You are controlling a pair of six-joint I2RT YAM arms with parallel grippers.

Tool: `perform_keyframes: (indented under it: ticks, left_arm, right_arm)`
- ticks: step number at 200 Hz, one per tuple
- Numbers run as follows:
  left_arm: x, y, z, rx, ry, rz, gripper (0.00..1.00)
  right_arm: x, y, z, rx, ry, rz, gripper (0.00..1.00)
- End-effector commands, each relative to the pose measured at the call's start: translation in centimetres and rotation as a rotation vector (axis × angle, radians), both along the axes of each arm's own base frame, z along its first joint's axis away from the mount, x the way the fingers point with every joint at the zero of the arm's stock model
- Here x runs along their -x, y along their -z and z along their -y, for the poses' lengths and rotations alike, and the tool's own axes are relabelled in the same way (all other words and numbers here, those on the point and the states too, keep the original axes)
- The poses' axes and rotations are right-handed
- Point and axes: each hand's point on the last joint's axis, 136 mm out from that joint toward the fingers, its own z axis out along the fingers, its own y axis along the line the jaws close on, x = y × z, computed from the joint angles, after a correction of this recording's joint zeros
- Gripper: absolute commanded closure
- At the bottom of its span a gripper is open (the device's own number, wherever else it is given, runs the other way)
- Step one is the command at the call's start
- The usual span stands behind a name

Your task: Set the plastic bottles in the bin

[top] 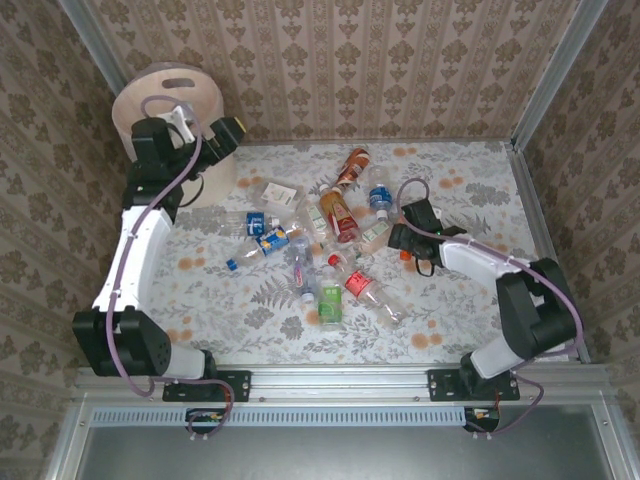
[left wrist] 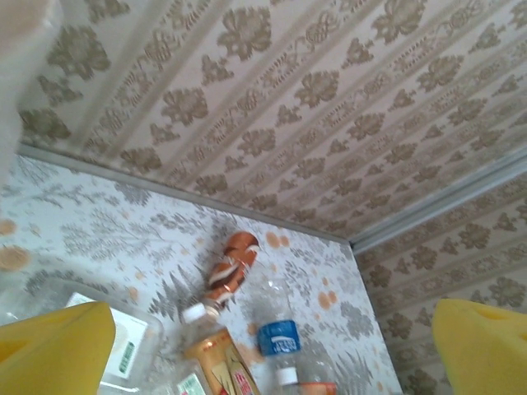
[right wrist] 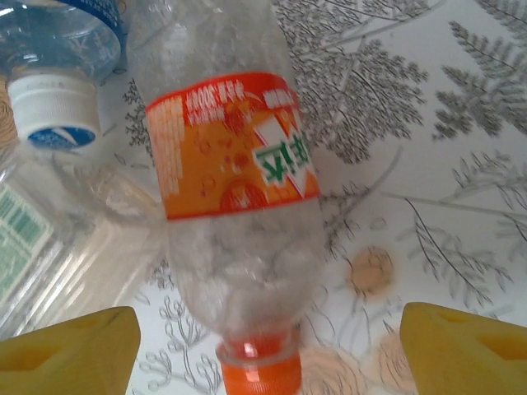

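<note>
1. The bin point(top: 165, 92) is seen standing at the far left corner of the table point(top: 470, 190), close to the wall. Its contents cannot be made out.
2. The left gripper point(top: 226, 136) is held above the table and is seen against the bin's right side in the top view.
3. In the left wrist view, its yellow fingers point(left wrist: 58, 350) are spread wide, and nothing is held between them.
4. The bottles point(top: 340, 215) are scattered on their sides across the middle of the table, apart from the bin.
5. A crumpled brown bottle point(top: 352, 165) is seen at the far edge of the pile, with a blue-labelled bottle point(top: 380, 195) near it on the right.
6. A red-labelled bottle point(top: 365, 288) and a green-labelled bottle point(top: 330, 305) are found at the near edge of the pile.
7. A flat clear pack point(top: 278, 192) is seen on the left side of the pile.
8. The right gripper point(top: 402, 238) is low at the right edge of the pile.
9. In the right wrist view, its fingers point(right wrist: 465, 346) are parted wide on either side of the orange cap point(right wrist: 259, 377) of an orange-labelled bottle point(right wrist: 235, 148). No contact with the bottle is seen.
10. A white cap point(right wrist: 53, 115) is seen just left of that bottle in the same view.
</note>
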Motion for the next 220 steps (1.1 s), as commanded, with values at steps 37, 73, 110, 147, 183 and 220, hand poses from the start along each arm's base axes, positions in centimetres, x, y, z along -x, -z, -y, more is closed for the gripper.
perform_keyframes:
  ticks: [37, 73, 110, 147, 183, 220]
  left_arm:
    - [0.1, -0.2, -0.2, 0.011, -0.022, -0.001, 0.00]
    - [-0.1, 0.2, -0.2, -0.003, -0.019, -0.019, 0.00]
    - [0.1, 0.9, -0.2, 0.006, -0.017, -0.035, 0.00]
    - [0.2, 2.5, 0.0, 0.020, -0.016, -0.077, 0.00]
    - [0.6, 3.9, 1.5, 0.018, 0.029, -0.114, 0.00]
    - [0.6, 5.5, 3.2, -0.022, 0.060, -0.161, 0.00]
  right_arm:
    - [-1.5, 1.8, 0.8, 0.054, 0.038, -0.044, 0.28]
    - [-2.0, 3.2, 0.2, 0.060, -0.018, -0.087, 0.29]
    - [-3.4, 3.8, 0.2, 0.102, -0.066, -0.093, 0.29]
    - [-4.3, 4.2, 0.2, 0.114, -0.097, -0.108, 0.31]
    - [-3.8, 3.6, 0.8, 0.128, -0.079, -0.078, 0.45]
    - [-2.5, 1.1, 1.2, 0.158, -0.095, 0.007, 0.53]
